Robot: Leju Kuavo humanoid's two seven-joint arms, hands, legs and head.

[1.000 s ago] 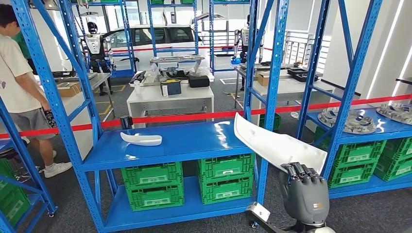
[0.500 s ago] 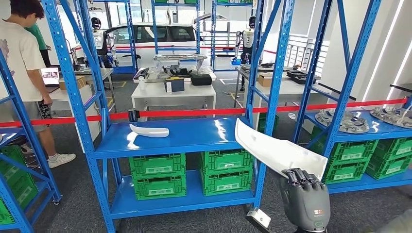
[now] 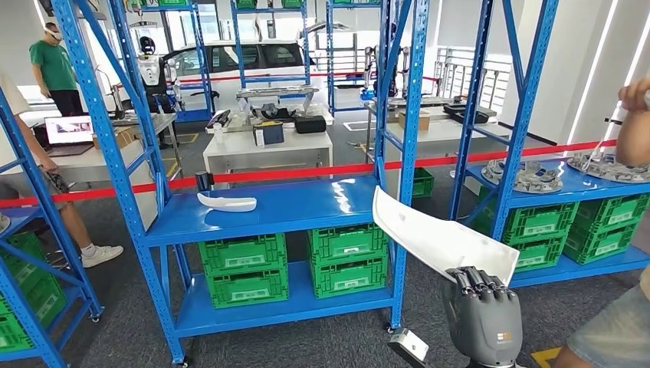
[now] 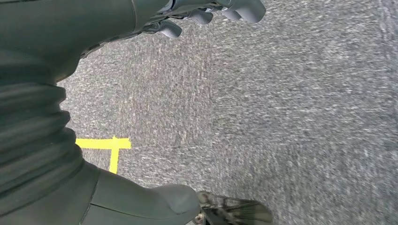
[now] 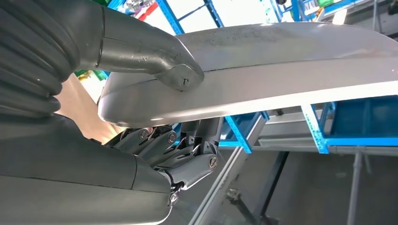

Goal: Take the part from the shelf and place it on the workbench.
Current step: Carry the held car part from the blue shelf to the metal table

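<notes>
gripping the white part [image 3: 441, 239], already taken off the shelf [image 3: 283, 211], the right hand [image 3: 481, 314] has its fingers [image 3: 477, 280] closed on it; the left hand [image 4: 211, 9] hangs with fingers curled and empty, and placing on a surface is left to be done.

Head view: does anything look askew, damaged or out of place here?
Nothing looks damaged. The white panel is tilted in the right hand, gripped at one end. A smaller white part lies flat on the blue shelf.
</notes>
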